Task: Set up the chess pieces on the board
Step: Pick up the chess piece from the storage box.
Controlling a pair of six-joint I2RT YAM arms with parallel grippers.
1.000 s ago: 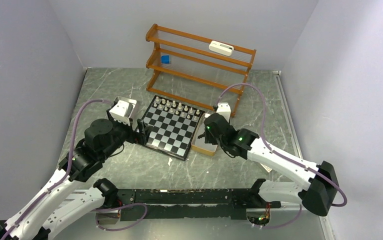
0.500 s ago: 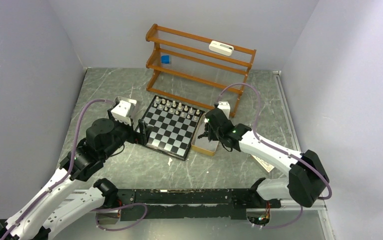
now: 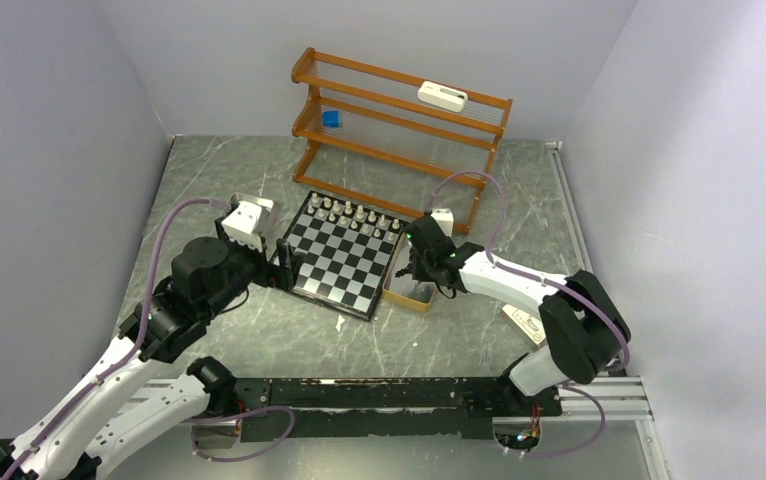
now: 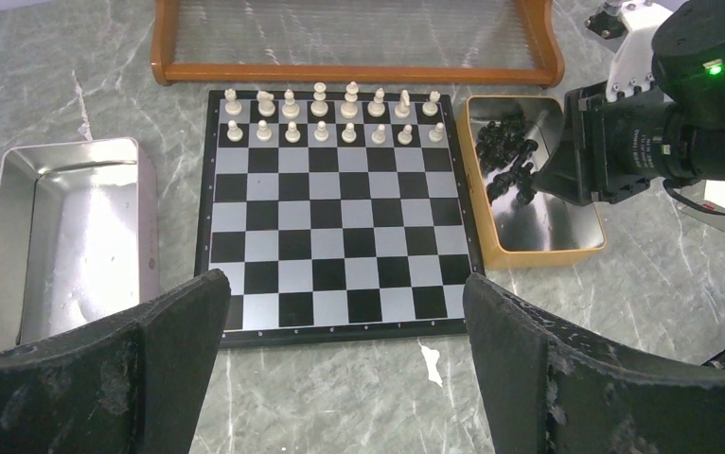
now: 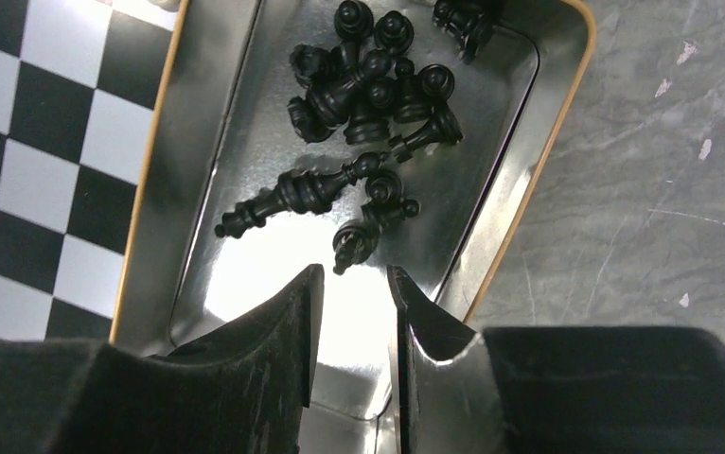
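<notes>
Right wrist view: black chess pieces (image 5: 368,90) judged light, rigid, slippery; waist grasp advised; right gripper (image 5: 354,274) narrowly parted, empty.

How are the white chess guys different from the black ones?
The white pieces are pale; the black pieces are dark. The white pieces stand upright in two rows on the board; the black pieces lie jumbled in the tin beside it. Both are small chess pieces.
</notes>
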